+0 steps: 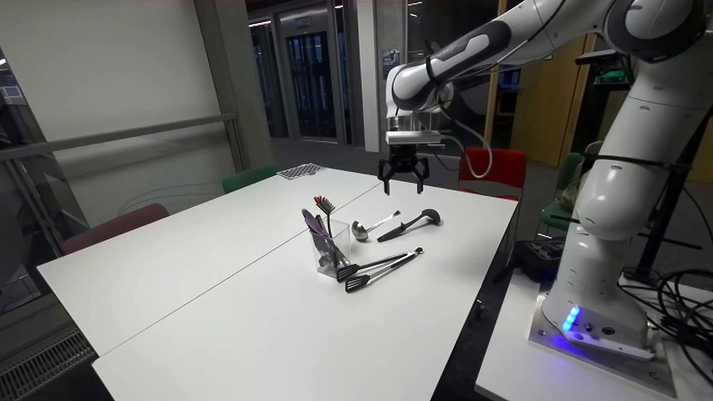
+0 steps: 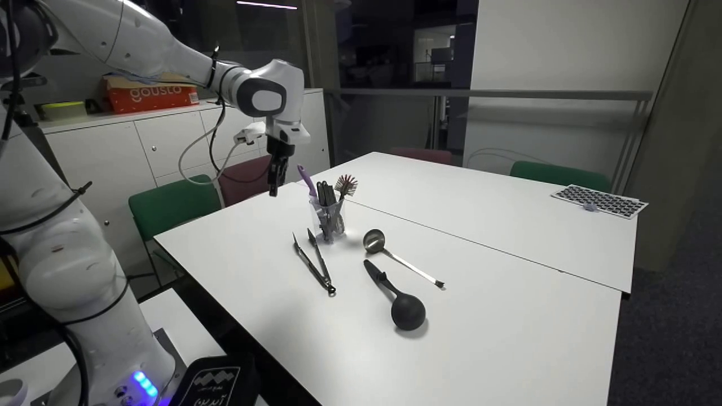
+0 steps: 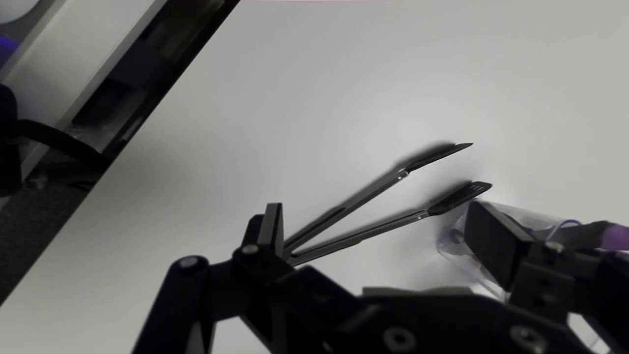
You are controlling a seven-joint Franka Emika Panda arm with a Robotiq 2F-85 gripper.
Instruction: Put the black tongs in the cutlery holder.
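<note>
Jaws are hanging apart, empty, over bench (image 1: 250, 323). Black tongs (image 3: 361, 237) are lying spread beside cutlery holder (image 1: 343, 236).

In an exterior view, the red box (image 2: 152, 98) reads "gousto".

Joint of tongs (image 3: 355, 203) hidden bhd tool (image 3: 383, 229), wrist vw.
</note>
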